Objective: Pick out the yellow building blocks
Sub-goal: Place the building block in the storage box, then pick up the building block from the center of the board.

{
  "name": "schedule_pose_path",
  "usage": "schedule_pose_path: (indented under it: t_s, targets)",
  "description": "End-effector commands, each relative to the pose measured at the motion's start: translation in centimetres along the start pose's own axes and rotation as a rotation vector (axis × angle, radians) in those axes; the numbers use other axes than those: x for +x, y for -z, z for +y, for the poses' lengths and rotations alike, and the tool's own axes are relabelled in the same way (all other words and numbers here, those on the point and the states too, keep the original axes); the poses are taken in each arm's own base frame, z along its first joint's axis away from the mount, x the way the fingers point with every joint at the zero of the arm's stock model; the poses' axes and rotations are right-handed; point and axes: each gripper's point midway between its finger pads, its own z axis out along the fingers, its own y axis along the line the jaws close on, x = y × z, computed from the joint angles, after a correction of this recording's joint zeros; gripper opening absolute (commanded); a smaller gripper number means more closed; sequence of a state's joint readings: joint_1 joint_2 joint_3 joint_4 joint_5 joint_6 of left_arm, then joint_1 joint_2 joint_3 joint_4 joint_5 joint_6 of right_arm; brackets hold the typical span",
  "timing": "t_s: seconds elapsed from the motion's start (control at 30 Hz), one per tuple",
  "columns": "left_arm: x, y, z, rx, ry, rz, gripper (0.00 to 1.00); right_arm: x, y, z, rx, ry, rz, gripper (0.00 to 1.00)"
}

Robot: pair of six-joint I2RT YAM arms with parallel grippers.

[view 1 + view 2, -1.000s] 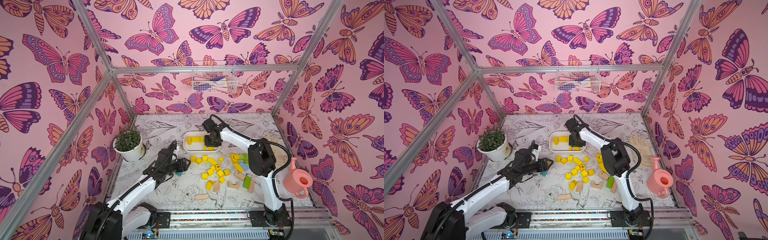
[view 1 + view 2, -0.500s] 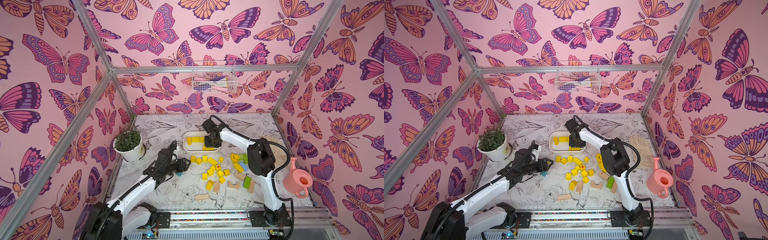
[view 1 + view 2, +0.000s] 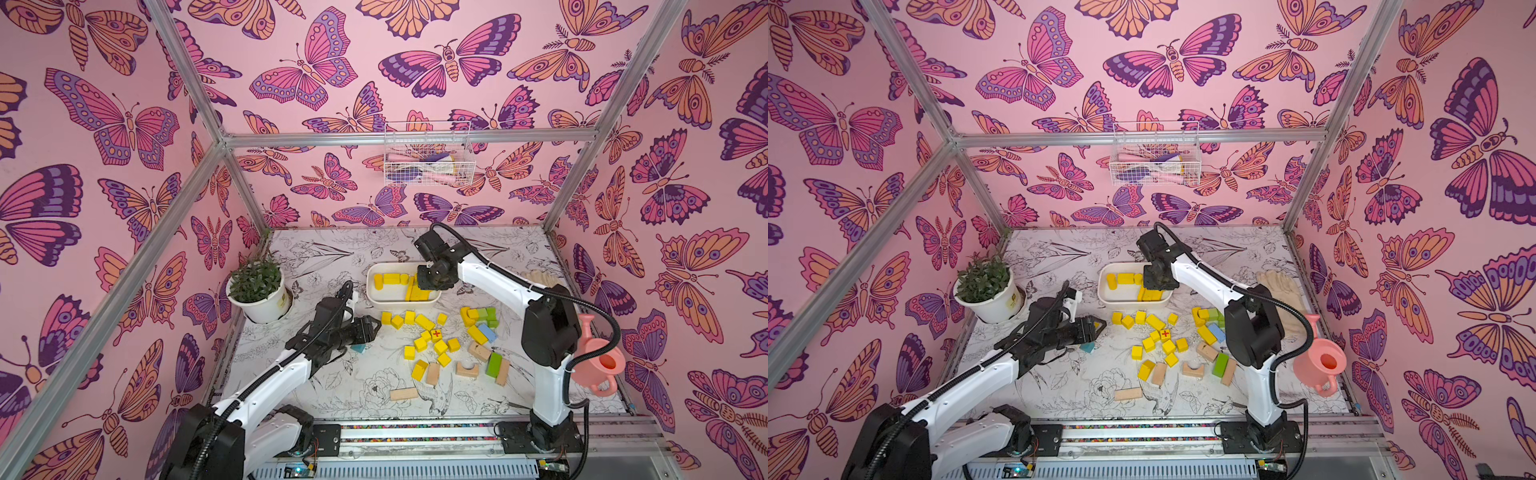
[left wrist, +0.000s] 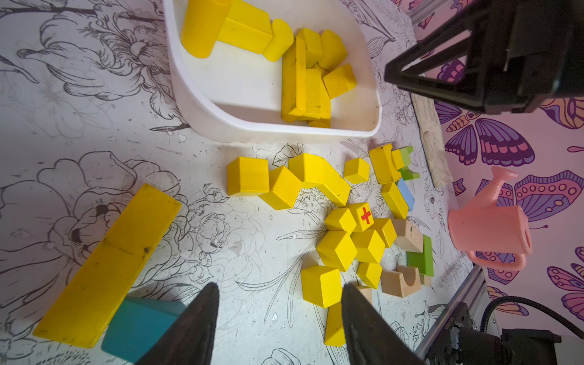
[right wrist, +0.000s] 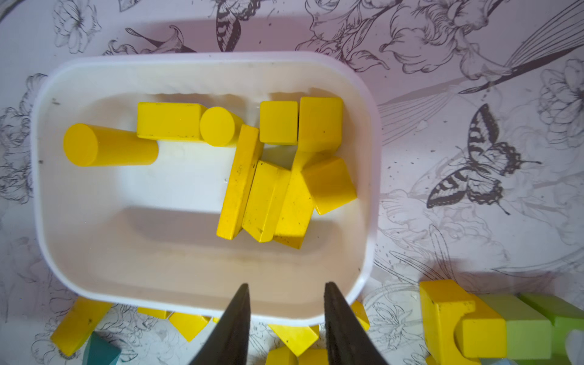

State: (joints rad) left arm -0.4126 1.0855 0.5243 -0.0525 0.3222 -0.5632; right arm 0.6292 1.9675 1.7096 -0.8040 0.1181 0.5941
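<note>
Tub [image 5: 158, 284] holds some yellow blocks [image 5: 265, 199]. Rest lie loose on table [image 3: 353, 395] on the robot's side of tub, cross cube [image 4: 365, 216] mid-cluster. R gripper [image 5: 286, 284] hangs over tub's near rim, fingers apart, nothing betw. them. L gripper [image 4: 279, 286] is low over table, fingers apart, empty. Teal block [image 4: 139, 328] & long bar [image 4: 107, 262] touch, just beside it.

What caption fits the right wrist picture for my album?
Open right end effector above a white tub of yellow building blocks.
</note>
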Motion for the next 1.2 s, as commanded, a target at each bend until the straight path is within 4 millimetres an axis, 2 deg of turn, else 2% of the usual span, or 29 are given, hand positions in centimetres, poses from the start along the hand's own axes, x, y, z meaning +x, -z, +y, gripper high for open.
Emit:
schedule_pose_path:
  t_s: [0.0,0.33,0.6,0.87,1.17]
  targets:
    - [0.3,0.0,0.2,0.007,0.008,0.003,0.62,0.7,0.7,-1.8,0.036,0.01,-0.001,0.4]
    - [0.3,0.0,0.3,0.003,0.011,0.003,0.62,2.2,0.6,-7.2,0.077,-0.049,0.008,0.4]
    - [0.4,-0.1,0.4,-0.004,0.014,0.007,0.62,4.1,-1.4,-11.9,0.123,-0.111,0.049,0.41]
    - [0.4,-0.2,0.5,-0.009,0.02,0.011,0.62,5.7,-2.9,-14.3,0.148,-0.127,0.074,0.41]
    - [0.4,-0.4,0.7,-0.019,0.027,0.021,0.62,7.2,-3.9,-15.4,0.112,-0.184,0.093,0.42]
